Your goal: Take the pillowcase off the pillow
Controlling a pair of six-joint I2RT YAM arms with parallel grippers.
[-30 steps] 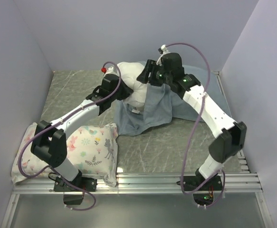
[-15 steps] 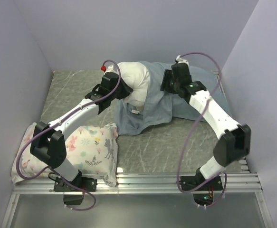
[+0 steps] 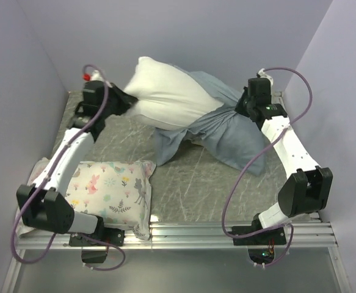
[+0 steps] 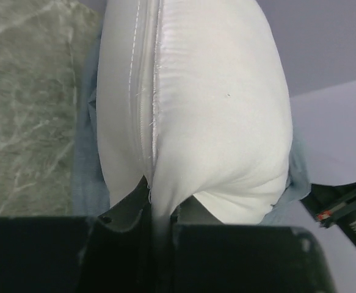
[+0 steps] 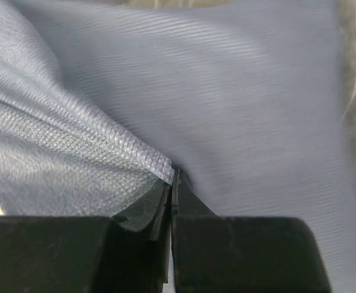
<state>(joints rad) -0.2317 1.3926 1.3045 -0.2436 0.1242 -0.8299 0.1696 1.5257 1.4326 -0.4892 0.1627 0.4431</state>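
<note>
- The large, soft, dusty blue-grey fabric pillowcase (image 3: 232,137) lies toward the back right of the grey marbled bench (image 3: 208,183); it is the one container here, and its mouth wraps the right end of the plump, plain white rectangular pillow (image 3: 168,97); the greater part of the pillow is outside the cover and bare.
- The pillow is held up off the bench at the back, between the two arms, with its long side running left to right; its left end is tilted up toward the back wall; its right end is buried in the blue-grey cloth.
- The left fingers (image 4: 127,210) are almost closed, pinching the stitched seam at the pillow's left end; in the left wrist view the seam rises straight up from between them and the white filling bulges out on either side.
- The right fingers (image 5: 150,210) are pressed tight together with a fold of the pillowcase caught at their tips; the top view shows the cloth gathered into a bunch at that spot, near the back right corner.
- From that bunch the pillowcase drops to the bench; one broad part spreads out beside the right arm; a narrower flap hangs below the pillow and reaches the bench near the middle.
- A second pillow, white and printed with pastel flowers and animals (image 3: 110,189), lies flat at the near left of the bench, partly under the left arm; the flap's lower end comes down just beside its far right corner; whether they touch I cannot tell.
</note>
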